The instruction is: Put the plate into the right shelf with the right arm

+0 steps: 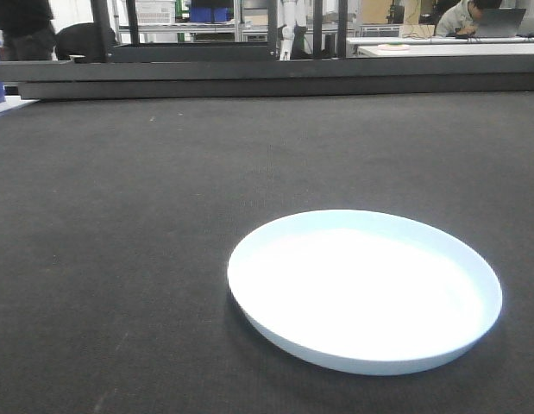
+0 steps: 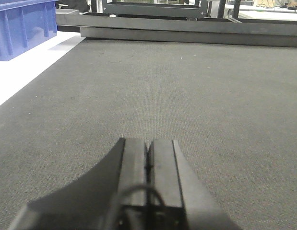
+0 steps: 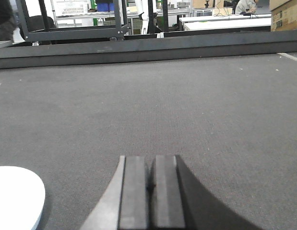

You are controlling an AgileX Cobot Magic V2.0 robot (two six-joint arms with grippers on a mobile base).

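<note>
The fingers of our right gripper [image 3: 151, 165] lie pressed together with only a thin dark seam between them, and they hold nothing. They sit low over the dark grey mat [image 3: 210, 110], pointing toward 12 o'clock. The plate [image 3: 14, 194] is at about 8 o'clock from those fingertips, near but not touching, and only its rounded edge shows in the lower left corner of the right wrist view. Only mat lies between the gripper and the plate.

Our left gripper [image 2: 148, 148] is likewise closed to a slit and grips nothing, low over the same mat.

In the front view the plate [image 1: 364, 289] lies flat on the mat at roughly 5 o'clock, white with a pale blue cast, rim up, with nothing in it.

Farther out, a long dark rail [image 1: 267, 73] crosses the far edge of the mat at 12 o'clock, and a black metal frame [image 3: 71, 31] stands behind it. At 10 o'clock from the left gripper a blue bin [image 2: 21, 26] sits on a white surface [image 2: 23, 72] beside the mat. A cardboard box [image 3: 286, 14] shows at 2 o'clock in the right wrist view, and a person at a laptop [image 1: 469, 17] sits far back at 1 o'clock.
</note>
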